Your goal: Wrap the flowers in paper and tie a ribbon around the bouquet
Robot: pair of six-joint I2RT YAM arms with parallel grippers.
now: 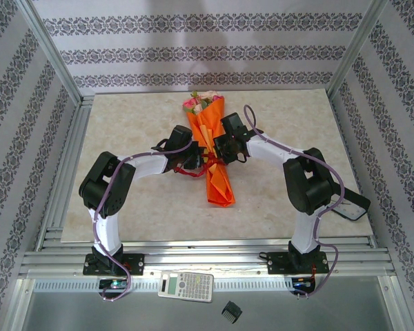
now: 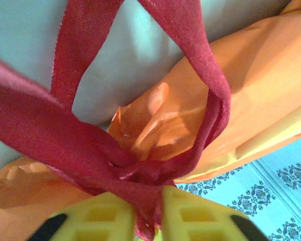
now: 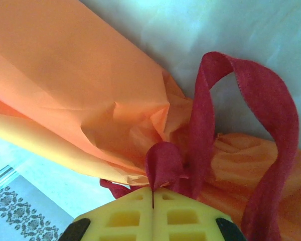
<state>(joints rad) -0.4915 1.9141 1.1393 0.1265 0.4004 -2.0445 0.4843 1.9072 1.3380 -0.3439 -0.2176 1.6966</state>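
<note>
The bouquet lies lengthwise on the middle of the table, a narrow cone of orange paper. The flowers show at its far, wide end. The dark red ribbon circles the cone's waist and is knotted there. My left gripper reaches the knot from the left. Its yellow fingers stand a little apart, with a ribbon strand lying in the gap. My right gripper comes in from the right, and in the right wrist view it is shut on a folded ribbon loop.
The marble tabletop is ringed by an aluminium frame and patterned walls. A calculator and a small black object lie on the near ledge, below the arm bases. Both arms arch inward over the table's middle.
</note>
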